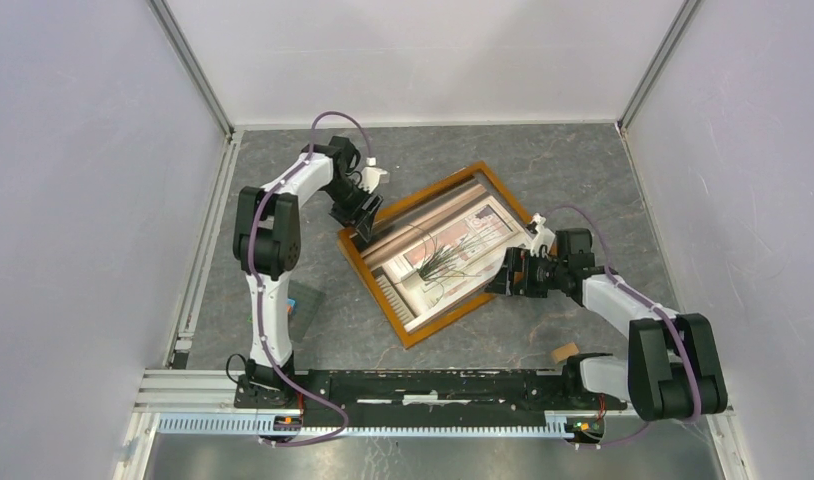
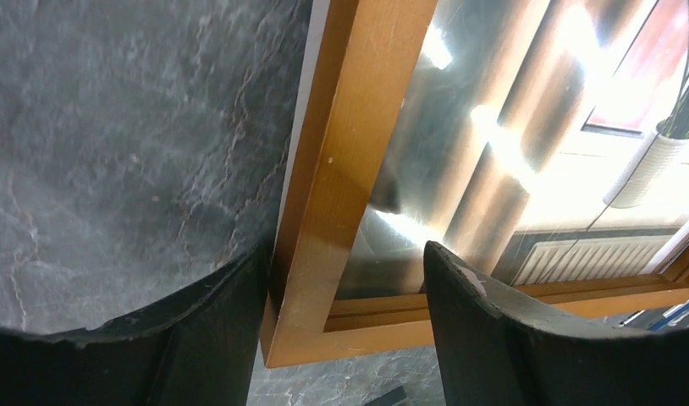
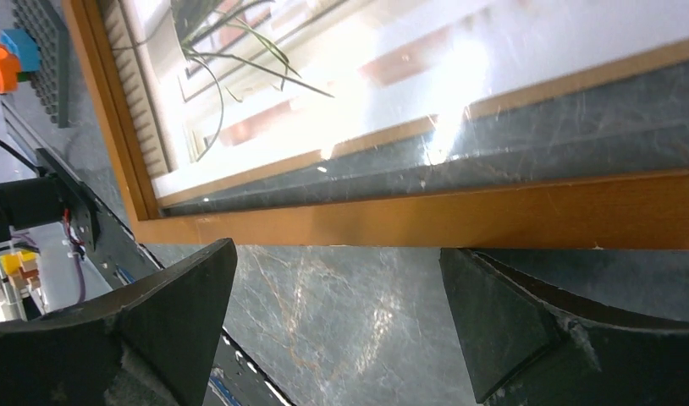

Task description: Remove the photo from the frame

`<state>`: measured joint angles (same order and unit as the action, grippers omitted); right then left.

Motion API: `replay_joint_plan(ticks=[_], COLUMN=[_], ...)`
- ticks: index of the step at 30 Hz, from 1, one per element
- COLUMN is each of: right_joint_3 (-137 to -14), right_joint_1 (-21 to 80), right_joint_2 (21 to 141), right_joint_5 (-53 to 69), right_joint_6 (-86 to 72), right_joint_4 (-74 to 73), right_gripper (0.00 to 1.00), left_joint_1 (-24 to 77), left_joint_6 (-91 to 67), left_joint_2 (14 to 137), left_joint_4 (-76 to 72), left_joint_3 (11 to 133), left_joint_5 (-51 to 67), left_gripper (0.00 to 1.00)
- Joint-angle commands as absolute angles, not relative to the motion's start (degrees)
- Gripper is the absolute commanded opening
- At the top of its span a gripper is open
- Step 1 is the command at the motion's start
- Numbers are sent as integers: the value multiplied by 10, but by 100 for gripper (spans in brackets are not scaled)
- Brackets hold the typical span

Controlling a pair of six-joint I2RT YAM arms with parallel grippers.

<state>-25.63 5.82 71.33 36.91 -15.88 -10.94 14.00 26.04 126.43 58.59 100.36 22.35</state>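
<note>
**photo in frame, both tools open at the frame edges**

left tool (image 2: 345,254): partly open, astride a corner of the frame (image 2: 341,169). outer finger (image 2: 197,330) against the outside of the wooden rail, on the worktop (image 2: 112,152) side. inner finger (image 2: 527,338) above the glazing, apart from the rail's inside edge. not clamped on anything.

right tool (image 3: 337,249): spread wide, empty, low over bare worktop. one frame rail just ahead of both fingertips, not between them. contact not discernible.

photo (image 1: 448,250): inside the frame, face up under reflective glazing. between the two tools in the overhead view, right of the left tool and left of the right tool. frame lying on the worktop, skewed to its edges.
</note>
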Motion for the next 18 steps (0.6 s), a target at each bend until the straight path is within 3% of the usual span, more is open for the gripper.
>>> replay_joint_plan(ticks=[1, 18], right_joint_3=[-230, -445], right_joint_1=[58, 58], right_joint_2=[778, 993], right_joint_5=[303, 295], right_joint_6=[-163, -94], right_joint_4=[-92, -80], right_gripper=[98, 95], left_joint_1=[135, 143], left_joint_6=[265, 193], left_joint_2=[1237, 1165], left_joint_4=[564, 526], left_joint_3=[966, 822], left_joint_5=[224, 321], left_gripper=[73, 72])
